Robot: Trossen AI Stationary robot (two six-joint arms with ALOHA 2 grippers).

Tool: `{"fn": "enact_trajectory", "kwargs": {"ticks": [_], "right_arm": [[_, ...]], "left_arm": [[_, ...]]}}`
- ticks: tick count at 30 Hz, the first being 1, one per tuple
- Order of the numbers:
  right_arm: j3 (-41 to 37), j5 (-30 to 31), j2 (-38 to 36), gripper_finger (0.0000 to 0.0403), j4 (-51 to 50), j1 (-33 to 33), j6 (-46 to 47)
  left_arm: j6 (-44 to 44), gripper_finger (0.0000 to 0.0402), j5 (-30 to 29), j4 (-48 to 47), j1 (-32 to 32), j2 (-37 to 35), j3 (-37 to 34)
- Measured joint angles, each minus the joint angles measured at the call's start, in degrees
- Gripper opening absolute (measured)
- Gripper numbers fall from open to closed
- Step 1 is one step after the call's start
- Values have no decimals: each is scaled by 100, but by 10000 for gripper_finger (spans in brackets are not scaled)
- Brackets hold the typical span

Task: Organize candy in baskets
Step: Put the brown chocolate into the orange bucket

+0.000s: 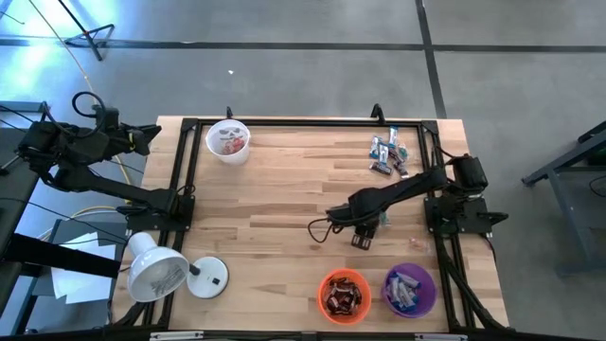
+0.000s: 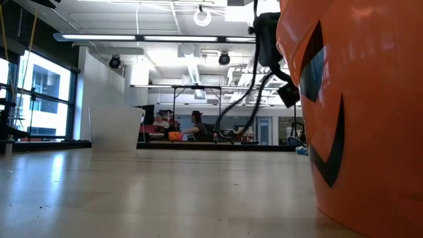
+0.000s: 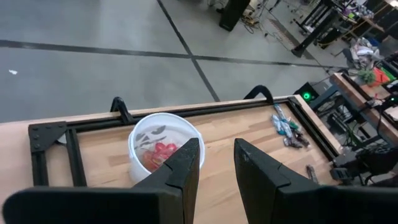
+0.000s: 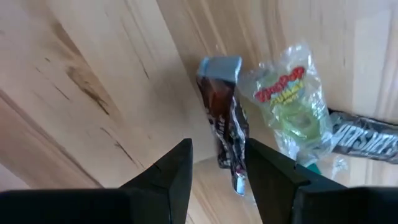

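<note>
My right gripper hangs open over the table's middle right, pointing down. In the right wrist view its fingers stand on either side of a brown candy bar with a blue end, which lies flat on the wood. A green-yellow wrapped candy and a dark bar lie beside it. The white basket at the far left holds pinkish candy. The orange basket and purple basket stand at the near edge. My left gripper waits open off the table's left side.
A pile of loose candy lies at the far right corner. A white dome lamp stands at the near left. A black frame runs around the tabletop. Bare wood spreads across the table's middle.
</note>
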Motion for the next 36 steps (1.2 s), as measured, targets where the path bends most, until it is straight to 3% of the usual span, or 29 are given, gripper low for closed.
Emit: {"fn": "enact_trajectory", "kwargs": {"ticks": [12, 22, 27, 31, 36], "right_arm": [[-882, 46, -669, 140, 318, -93, 95], [-1787, -460, -1010, 140, 1776, -211, 114], [-1888, -467, -1015, 137, 1928, -244, 98], [-1888, -431, -1008, 104, 1905, -245, 121], [-1892, -466, -997, 19, 1891, -251, 279]], "left_arm": [[-158, 88, -23, -2, 1, 378, 1], [-290, 88, -172, 0, 0, 980, 1], [-290, 88, -142, -4, 1, 1184, 0], [-288, 88, -136, -2, -1, 1266, 2], [-154, 88, -128, -4, 0, 1281, 1]]}}
